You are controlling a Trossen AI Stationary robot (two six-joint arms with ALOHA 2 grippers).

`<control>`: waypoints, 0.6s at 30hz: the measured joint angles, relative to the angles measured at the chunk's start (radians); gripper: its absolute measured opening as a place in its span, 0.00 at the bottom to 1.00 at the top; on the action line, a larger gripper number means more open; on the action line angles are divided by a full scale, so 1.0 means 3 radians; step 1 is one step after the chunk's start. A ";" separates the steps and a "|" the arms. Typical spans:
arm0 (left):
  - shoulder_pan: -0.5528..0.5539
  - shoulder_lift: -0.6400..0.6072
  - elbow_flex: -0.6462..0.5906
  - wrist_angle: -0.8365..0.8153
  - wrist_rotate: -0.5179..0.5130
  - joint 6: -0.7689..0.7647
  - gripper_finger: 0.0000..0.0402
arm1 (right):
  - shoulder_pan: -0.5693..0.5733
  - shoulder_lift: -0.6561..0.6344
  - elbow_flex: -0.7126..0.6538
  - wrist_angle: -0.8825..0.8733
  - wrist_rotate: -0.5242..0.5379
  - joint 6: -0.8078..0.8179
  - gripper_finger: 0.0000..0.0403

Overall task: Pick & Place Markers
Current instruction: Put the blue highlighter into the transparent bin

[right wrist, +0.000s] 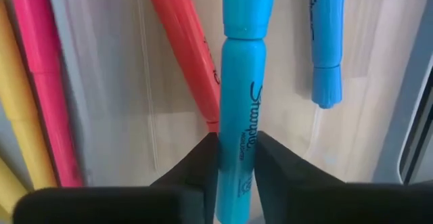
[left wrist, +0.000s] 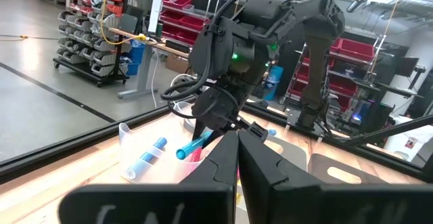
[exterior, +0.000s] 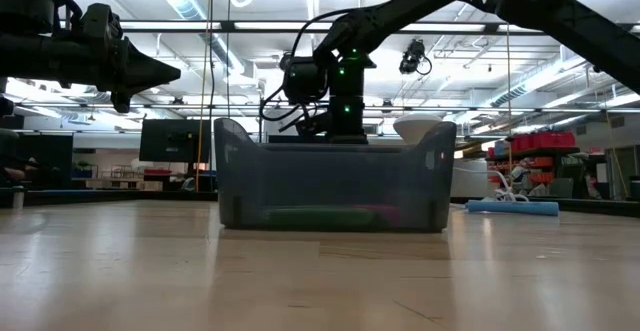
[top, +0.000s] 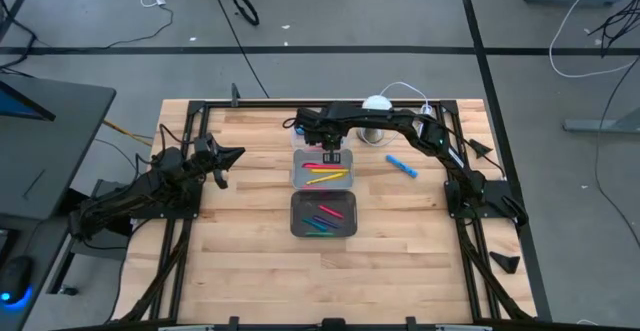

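Right wrist view shows the blue marker [right wrist: 241, 109] clamped between the two dark fingers of the right pincer [right wrist: 237, 160], its long axis running straight out ahead of the fingers, cap end forward, with the floor of the far tray [right wrist: 169, 116] just below it. Beside it in that tray lie a red marker [right wrist: 186, 48] and a second blue marker [right wrist: 327, 41], and in the next, grey tray pink and yellow ones, all roughly parallel to the held one. In the high view the right pincer [top: 333, 155] hangs over the near edge of the far tray [top: 300, 176], so the held marker already sits above its goal and the coming move is, by my judgement, only a short descent and release; the axis already matches the lie of the others, so no turn of the wrist seems called for. The near tray [top: 296, 216], touching or just beside the grey one, holds more markers in green, red and blue. One loose blue marker [top: 401, 164] lies on the table [top: 240, 271] to the right of the trays, nearer the right arm. The left pincer [top: 228, 157], fingers together, waits at the left, well apart from all three trays.
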 joint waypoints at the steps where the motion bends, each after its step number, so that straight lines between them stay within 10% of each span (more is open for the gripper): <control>1: -0.0001 0.0000 0.0000 0.0001 0.0000 -0.0002 0.03 | 0.0004 0.0000 0.0000 0.0003 0.0000 0.0000 0.20; 18: -0.0001 0.0001 0.0000 0.0001 0.0000 -0.0003 0.03 | 0.0008 -0.0001 0.0053 -0.0014 -0.0002 -0.0147 0.49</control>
